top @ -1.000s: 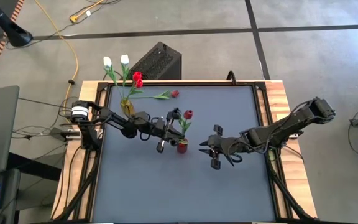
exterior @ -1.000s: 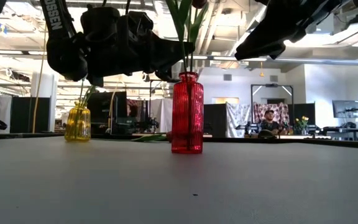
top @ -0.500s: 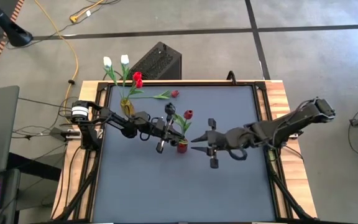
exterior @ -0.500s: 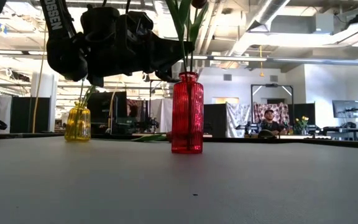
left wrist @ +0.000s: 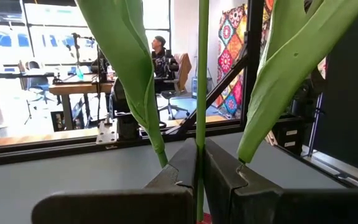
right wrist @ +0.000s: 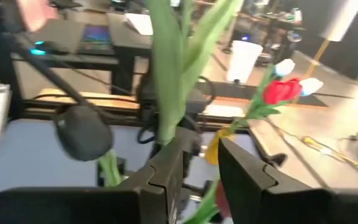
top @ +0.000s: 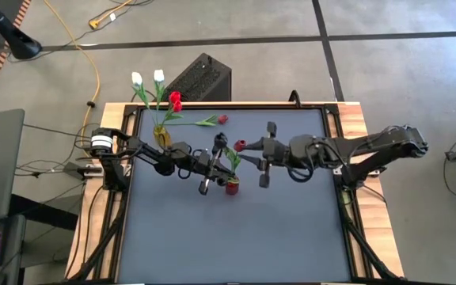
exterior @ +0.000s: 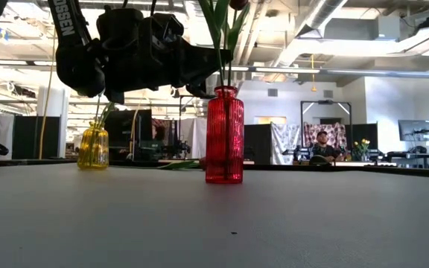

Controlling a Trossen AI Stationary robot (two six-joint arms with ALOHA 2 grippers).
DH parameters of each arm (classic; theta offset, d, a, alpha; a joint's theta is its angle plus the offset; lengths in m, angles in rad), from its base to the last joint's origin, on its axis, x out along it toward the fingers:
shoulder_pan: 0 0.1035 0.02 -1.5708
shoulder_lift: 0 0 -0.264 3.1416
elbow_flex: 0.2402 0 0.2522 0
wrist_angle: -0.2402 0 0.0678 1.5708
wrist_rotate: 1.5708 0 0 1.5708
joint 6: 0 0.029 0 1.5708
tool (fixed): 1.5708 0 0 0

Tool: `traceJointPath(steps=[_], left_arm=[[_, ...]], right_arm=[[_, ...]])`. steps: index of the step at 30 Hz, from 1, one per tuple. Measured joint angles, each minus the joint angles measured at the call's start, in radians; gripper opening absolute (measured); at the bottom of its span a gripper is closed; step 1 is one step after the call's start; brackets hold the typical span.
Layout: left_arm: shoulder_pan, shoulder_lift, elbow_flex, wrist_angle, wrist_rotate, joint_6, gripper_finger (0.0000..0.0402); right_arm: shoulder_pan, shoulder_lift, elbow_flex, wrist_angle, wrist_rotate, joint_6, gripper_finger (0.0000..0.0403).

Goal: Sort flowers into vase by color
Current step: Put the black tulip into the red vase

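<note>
A red vase [top: 232,188] [exterior: 224,134] stands mid-table with one red tulip [top: 240,146] upright in it. My left gripper [top: 218,155] [left wrist: 199,177] reaches in from the table's left and is shut on that tulip's stem. My right gripper [top: 249,156] [right wrist: 201,165] hovers high at the tulip's right, open, close to its green leaves [right wrist: 166,81]; I cannot tell whether it touches them. A yellow vase [top: 162,136] [exterior: 93,147] at the far left holds white and red flowers. Another red flower [top: 214,120] lies flat on the table near the far edge. My left gripper pinches the tulip's thin green stem [left wrist: 199,134] between its two fingers, below the leaves. The fingers come in about level from the table's left and lie across the stem. The stem stands upright, its lower end down in the red vase.
A black box [top: 200,79] sits on the floor beyond the table's far edge. Wooden rails [top: 355,127] border the dark table top. The near half of the table [top: 236,245] shows bare surface. A person sits in the room behind [exterior: 321,141].
My right gripper has risen, left the low view, and swung toward the far edge and the red tulip, rolling as it went. The left gripper, tulip and vases have kept still.
</note>
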Motion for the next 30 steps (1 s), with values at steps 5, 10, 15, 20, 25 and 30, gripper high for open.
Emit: traceJointPath(steps=[5, 10, 15, 20, 25, 30], left_arm=[[0.000, 0.000, 0.000, -0.001, 0.000, 0.000, 0.0000], [0.000, 0.000, 0.000, -0.002, -0.001, -0.002, 0.0000], [0.000, 0.000, 0.000, -0.003, -0.001, -0.010, 0.0000], [0.000, 0.000, 0.000, -0.003, 0.001, -0.010, 0.0000], [0.000, 0.000, 0.000, -0.003, 0.003, -0.010, 0.0000], [0.000, 0.000, 0.000, -0.003, 0.013, -0.010, 0.0000]], right_arm=[[-0.023, 0.001, 0.000, -0.025, -0.070, 0.016, 0.0128], [-0.030, 0.044, 0.001, -0.005, -0.101, 0.010, 0.0128], [-0.030, 0.067, 0.001, 0.020, -0.106, -0.001, 0.0128], [-0.034, 0.083, 0.001, 0.057, -0.106, -0.011, 0.0128], [-0.056, 0.106, 0.001, 0.073, -0.124, -0.012, 0.0128], [-0.062, 0.104, 0.000, 0.075, -0.142, -0.012, 0.0128]])
